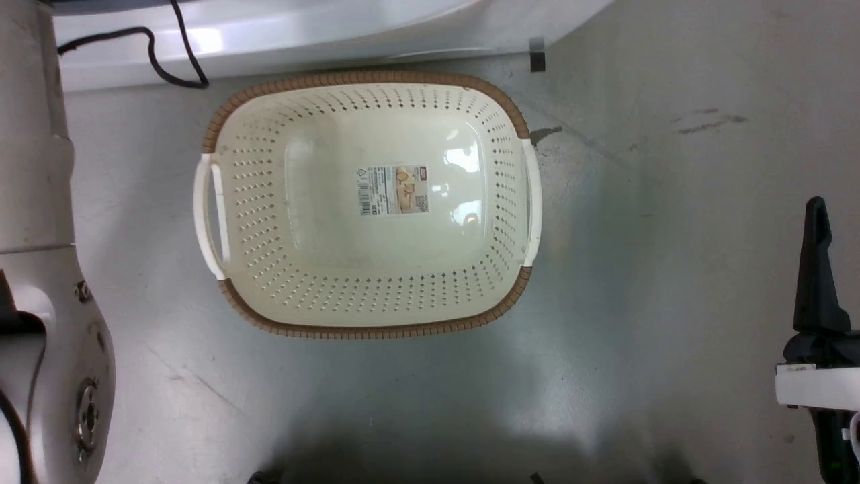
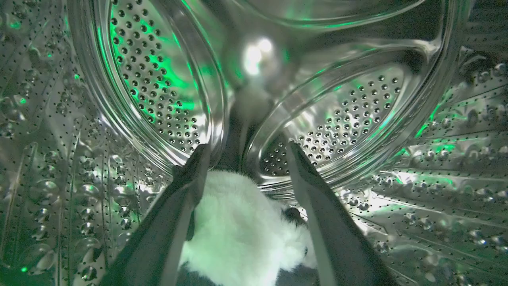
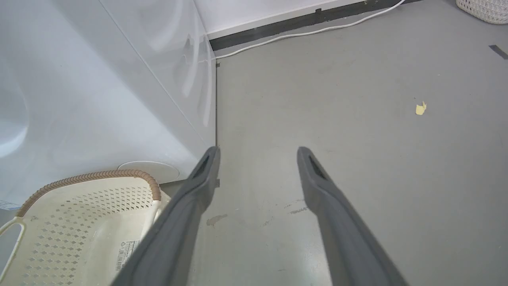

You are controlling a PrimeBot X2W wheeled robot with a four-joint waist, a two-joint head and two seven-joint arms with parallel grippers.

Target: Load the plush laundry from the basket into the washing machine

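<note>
The cream basket (image 1: pixel 255 202) sits on the grey floor with nothing in it, its bottom label showing; its corner (image 3: pixel 79 214) also appears in the right wrist view. My left gripper (image 2: pixel 246 153) is open deep inside the washing machine's steel drum (image 2: pixel 151 79). The panda plush (image 2: pixel 238 230) lies low between its spread fingers, white fur and a black patch showing. Whether the fingers touch it I cannot tell. My right gripper (image 3: pixel 258 153) is open over bare floor, right of the basket; in the head view it (image 1: pixel 816 215) stands edge-on at the right.
The washer's white body (image 1: pixel 302 33) runs behind the basket, and its side panel (image 3: pixel 99 99) is close on my right gripper's left. A black cable (image 1: pixel 161 60) hangs over it. My left forearm (image 1: pixel 33 202) reaches up the left edge. Farther off: a white cable (image 3: pixel 301 33), a white basket (image 3: pixel 484 8), a yellow scrap (image 3: pixel 420 108).
</note>
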